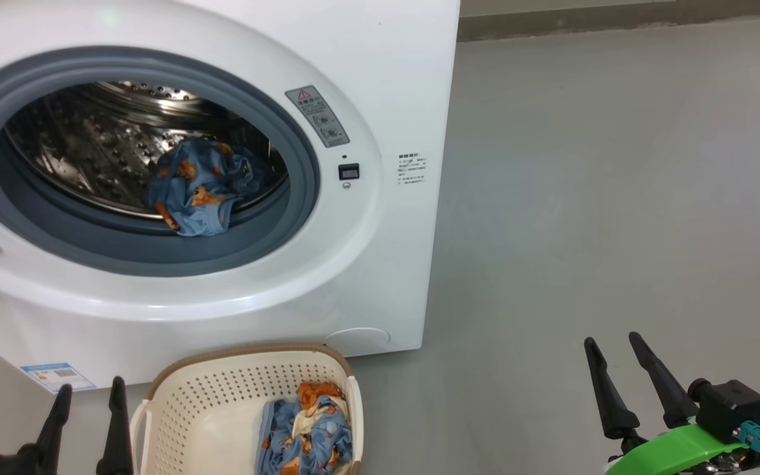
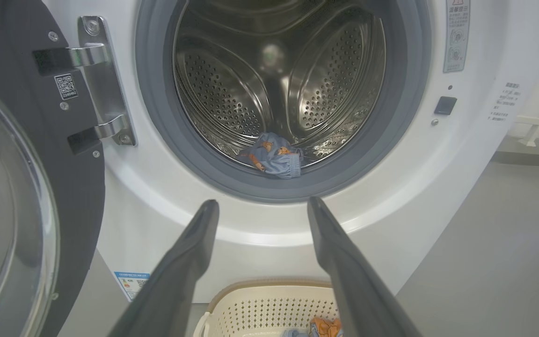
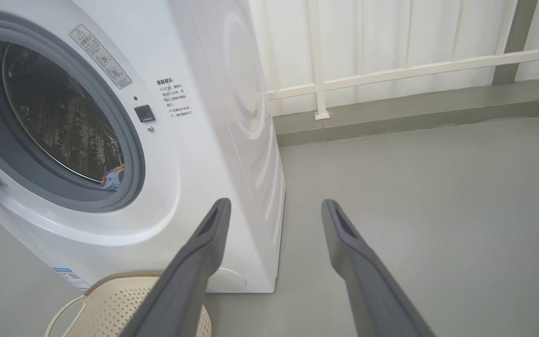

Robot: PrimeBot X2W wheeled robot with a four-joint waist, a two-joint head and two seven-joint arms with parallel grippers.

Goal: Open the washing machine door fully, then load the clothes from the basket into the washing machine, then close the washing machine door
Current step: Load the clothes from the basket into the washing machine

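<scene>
The white washing machine [image 1: 380,79] stands with its door [image 2: 21,196] swung open to the left on a metal hinge [image 2: 103,84]. One piece of the blue printed clothes [image 1: 202,185] lies at the front of the steel drum [image 2: 279,75]. Another piece [image 1: 311,425] lies in the cream basket [image 1: 208,396] on the floor before the machine. My left gripper [image 1: 90,389] is open and empty at the lower left, beside the basket's left rim. My right gripper [image 1: 614,346] is open and empty over bare floor at the lower right.
Grey floor [image 1: 617,198] stretches to the right of the machine. A white railing [image 3: 391,70] and a low ledge run along the wall behind. The open door stands close to my left gripper's left side.
</scene>
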